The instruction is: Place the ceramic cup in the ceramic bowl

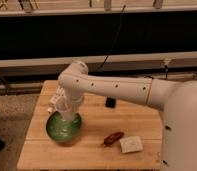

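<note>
A: We start with the surface: a light wooden slatted table (pixel 92 150) in front of a dark wall with pale horizontal rails. Where do we log the gripper?

B: We log the gripper (pixel 66 111) at the end of the white robot arm (pixel 112 87), pointing down over the left part of the table, directly above the wide shallow green ceramic bowl (pixel 63 129). Whether its fingers are spread or pressed together we cannot tell; the wrist housing covers them.

A: And the small plain white tapered ceramic cup (pixel 63 106)?

B: We see it at the gripper, rim up and tilted a little, over the bowl's back rim. Its lower end overlaps the bowl's glossy speckled inside. We cannot tell whether it touches the bowl or hangs just above it.

A: Moving outward, what else do we record?

B: A white object (pixel 52 106) shows just left of the cup, partly hidden by the arm. A small black object (pixel 110 102) lies behind the arm, near the table's middle. A reddish-brown elongated item (pixel 113 138) rests near the front edge, well apart from the bowl. Just beside it, to the right, lies a pale squarish packet (pixel 131 145). The robot's large white body (pixel 184 130) fills the right side. A black cable (pixel 114 40) hangs down the wall behind.
</note>
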`<state>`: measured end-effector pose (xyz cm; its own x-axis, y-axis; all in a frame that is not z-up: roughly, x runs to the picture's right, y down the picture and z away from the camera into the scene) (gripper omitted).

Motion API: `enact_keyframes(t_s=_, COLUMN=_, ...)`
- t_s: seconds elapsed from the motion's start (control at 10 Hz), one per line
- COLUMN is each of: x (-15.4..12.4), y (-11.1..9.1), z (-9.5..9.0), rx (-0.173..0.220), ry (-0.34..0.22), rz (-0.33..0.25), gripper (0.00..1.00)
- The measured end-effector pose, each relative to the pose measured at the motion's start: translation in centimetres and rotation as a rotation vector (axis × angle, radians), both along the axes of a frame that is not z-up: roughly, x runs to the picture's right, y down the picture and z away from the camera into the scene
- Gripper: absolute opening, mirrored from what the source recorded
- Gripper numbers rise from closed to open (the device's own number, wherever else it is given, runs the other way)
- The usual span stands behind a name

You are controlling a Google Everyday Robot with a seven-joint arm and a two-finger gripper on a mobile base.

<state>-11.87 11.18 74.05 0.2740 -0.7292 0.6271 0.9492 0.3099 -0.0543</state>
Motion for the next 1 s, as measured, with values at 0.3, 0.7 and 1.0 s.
enact_keyframes(t_s=0.3, x=-0.23, y=0.09, z=-0.09, rx=0.001, ry=-0.007, rz=0.002, gripper=0.04)
enact_keyframes(t_s=0.7, x=-0.27, y=0.28, z=0.04, rx=0.001, ry=-0.015, rz=0.008, gripper=0.04)
enact_keyframes(t_s=1.0, x=-0.33, y=0.37, z=0.01, rx=0.002, ry=-0.020, rz=0.012, gripper=0.04)
